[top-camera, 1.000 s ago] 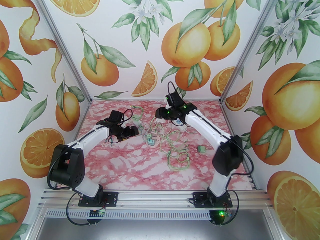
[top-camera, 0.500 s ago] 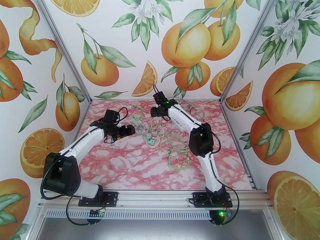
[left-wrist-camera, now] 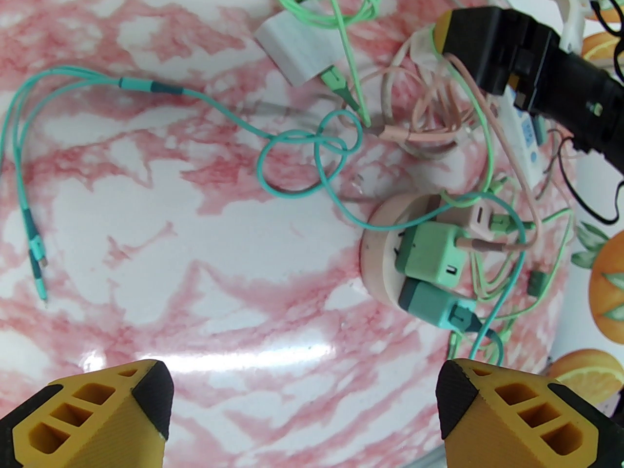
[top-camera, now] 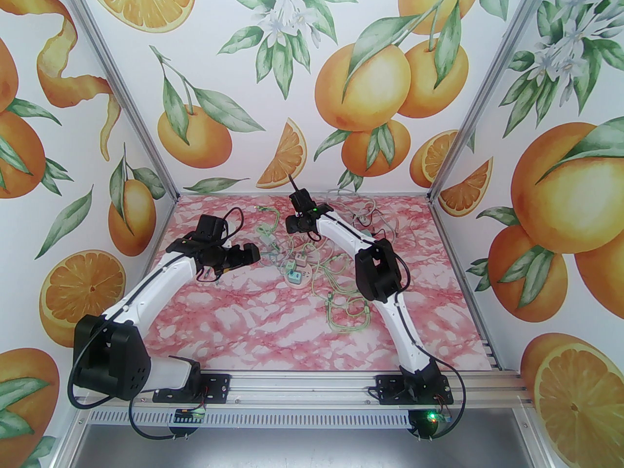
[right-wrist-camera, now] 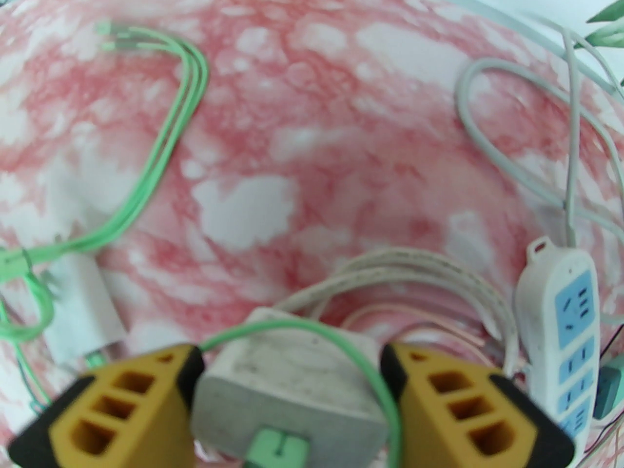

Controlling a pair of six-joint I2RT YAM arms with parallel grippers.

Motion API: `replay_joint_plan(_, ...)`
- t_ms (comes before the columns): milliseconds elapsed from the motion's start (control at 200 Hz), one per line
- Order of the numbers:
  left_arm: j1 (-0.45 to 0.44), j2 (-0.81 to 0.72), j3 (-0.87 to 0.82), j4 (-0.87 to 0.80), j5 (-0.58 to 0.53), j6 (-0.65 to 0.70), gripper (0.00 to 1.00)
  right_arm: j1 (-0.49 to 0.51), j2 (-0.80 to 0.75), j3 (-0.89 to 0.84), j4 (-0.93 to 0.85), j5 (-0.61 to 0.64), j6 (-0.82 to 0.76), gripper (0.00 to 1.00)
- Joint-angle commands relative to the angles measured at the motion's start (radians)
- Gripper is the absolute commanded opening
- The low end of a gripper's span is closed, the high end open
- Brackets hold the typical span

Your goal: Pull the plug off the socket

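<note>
A round pink socket (top-camera: 298, 278) (left-wrist-camera: 375, 256) lies mid-table with a green plug (left-wrist-camera: 431, 256), a teal plug (left-wrist-camera: 429, 302) and a pink plug (left-wrist-camera: 480, 217) in it. My left gripper (top-camera: 253, 253) (left-wrist-camera: 304, 383) hovers left of the socket, open, with nothing between its yellow fingers (left-wrist-camera: 487, 407). Behind the socket, my right gripper (top-camera: 295, 224) (right-wrist-camera: 290, 359) is shut on a white charger block (right-wrist-camera: 287, 383) that has a green connector in its end. The block is apart from the round socket.
Green, teal and pink cables (top-camera: 346, 305) tangle around the socket. A second white charger (left-wrist-camera: 297, 51) (right-wrist-camera: 83, 305) lies to the left. A white power strip (right-wrist-camera: 565, 329) with a grey cord (right-wrist-camera: 492, 154) lies to the right. The back wall is close behind the right gripper.
The right arm folded its elbow in toward the table's centre and its gripper shifted left and back. The left arm's elbow sank left, and its gripper drew slightly left.
</note>
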Motion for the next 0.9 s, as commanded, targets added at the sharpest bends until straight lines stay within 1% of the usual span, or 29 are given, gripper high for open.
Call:
replay_joint_plan(0,-0.011,-0.034,-0.016,0.03,0.024,-0.004,0.9,-0.002,-0.017,0.026,0.016,-0.033,0.02,0.76)
replay_joint_plan(85,-0.025,-0.026,-0.012,0.041,0.033,-0.011,0.88,-0.006,-0.062,0.002,0.001,-0.057,0.026,0.86)
replay_joint_plan(235,-0.076,-0.009,-0.003,0.069,0.053,-0.027,0.8,-0.007,-0.197,-0.13,0.012,-0.085,0.033,0.87)
replay_joint_plan(285,-0.101,-0.007,-0.003,0.079,0.052,-0.03,0.77,-0.007,-0.243,-0.187,0.017,-0.091,0.042,0.89)
replay_joint_plan(295,-0.105,-0.007,-0.003,0.081,0.053,-0.031,0.76,-0.007,-0.253,-0.197,0.018,-0.094,0.044,0.91)
replay_joint_plan(315,-0.117,-0.007,-0.004,0.085,0.052,-0.034,0.75,-0.008,-0.272,-0.221,0.021,-0.096,0.047,0.98)
replay_joint_plan(330,-0.125,-0.006,-0.005,0.088,0.05,-0.035,0.74,-0.008,-0.287,-0.241,0.024,-0.099,0.049,1.0)
replay_joint_plan(410,-0.174,-0.01,-0.01,0.103,0.034,-0.044,0.7,-0.008,-0.359,-0.338,0.044,-0.11,0.064,1.0)
replay_joint_plan(530,-0.248,-0.017,-0.022,0.103,-0.024,-0.046,0.68,-0.009,-0.456,-0.465,0.073,-0.107,0.09,1.0)
replay_joint_plan(686,-0.361,-0.039,-0.053,0.109,-0.147,-0.059,0.64,-0.014,-0.574,-0.647,0.121,-0.097,0.134,1.0)
replay_joint_plan(896,-0.503,-0.033,-0.102,0.145,-0.251,-0.116,0.58,-0.04,-0.718,-0.84,0.181,-0.091,0.197,1.0)
